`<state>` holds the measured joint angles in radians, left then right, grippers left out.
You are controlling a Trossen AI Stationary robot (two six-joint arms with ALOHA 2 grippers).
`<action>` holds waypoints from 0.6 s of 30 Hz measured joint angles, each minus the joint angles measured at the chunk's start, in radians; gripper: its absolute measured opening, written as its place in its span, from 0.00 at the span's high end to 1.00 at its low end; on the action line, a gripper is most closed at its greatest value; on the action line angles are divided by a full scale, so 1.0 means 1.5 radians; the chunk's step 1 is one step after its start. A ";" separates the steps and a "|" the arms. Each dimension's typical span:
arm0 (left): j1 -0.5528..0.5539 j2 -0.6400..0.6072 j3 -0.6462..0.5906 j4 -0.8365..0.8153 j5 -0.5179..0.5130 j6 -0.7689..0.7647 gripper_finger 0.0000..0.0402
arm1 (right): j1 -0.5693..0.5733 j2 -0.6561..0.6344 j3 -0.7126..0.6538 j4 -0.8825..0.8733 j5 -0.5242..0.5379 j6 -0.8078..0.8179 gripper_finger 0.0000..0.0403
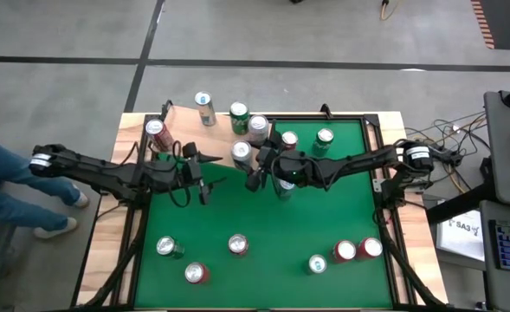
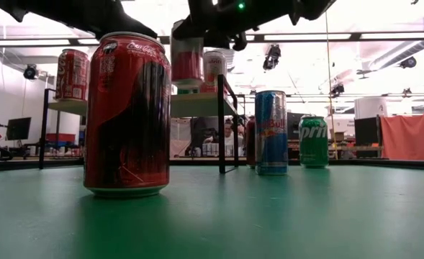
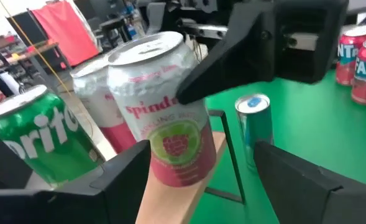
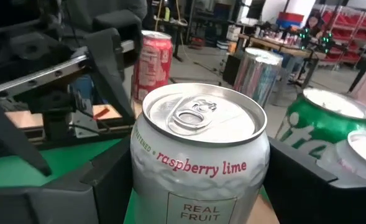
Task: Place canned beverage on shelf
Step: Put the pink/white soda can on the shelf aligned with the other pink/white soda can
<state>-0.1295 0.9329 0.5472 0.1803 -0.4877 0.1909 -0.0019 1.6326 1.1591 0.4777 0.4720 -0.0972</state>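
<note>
Right wrist view, right tool (image 4: pixel 195 180) gripping raspberry lime can (image 4: pixel 198 155) on shelf (image 1: pixel 224 132).

My two arms are dark, near-black, built of slim jointed links with a pale grey band at each shoulder end. Thin black cables loop along them. My left gripper (image 1: pixel 204 178) has flat, angular matte-black fingers (image 3: pixel 123 180). My right gripper (image 1: pixel 256 170) matches it, and a small green light glows just behind it.
</note>
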 joint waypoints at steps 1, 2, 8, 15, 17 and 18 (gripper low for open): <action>0.000 0.005 0.000 0.000 0.000 -0.003 0.33 | 0.000 0.000 0.000 -0.004 0.001 0.003 0.30; 0.000 0.009 0.000 0.002 0.000 -0.006 0.33 | 0.000 0.000 0.000 -0.007 0.001 0.006 0.30; 0.001 0.040 0.000 0.003 0.000 -0.015 0.34 | 0.001 0.001 0.000 -0.012 0.002 0.015 0.30; 0.001 0.066 0.000 0.018 -0.001 -0.024 0.34 | 0.001 0.004 -0.001 -0.033 0.007 0.024 0.28; 0.001 0.069 0.000 0.023 -0.001 -0.024 0.34 | 0.001 0.004 -0.001 -0.037 0.021 0.023 0.28; 0.001 0.070 0.000 0.028 -0.001 -0.024 0.34 | 0.001 0.004 -0.001 -0.038 0.027 0.023 0.28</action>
<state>-0.1284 1.0385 0.5472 0.2221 -0.4889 0.1547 -0.0002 1.6382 1.1584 0.4210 0.5129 -0.0624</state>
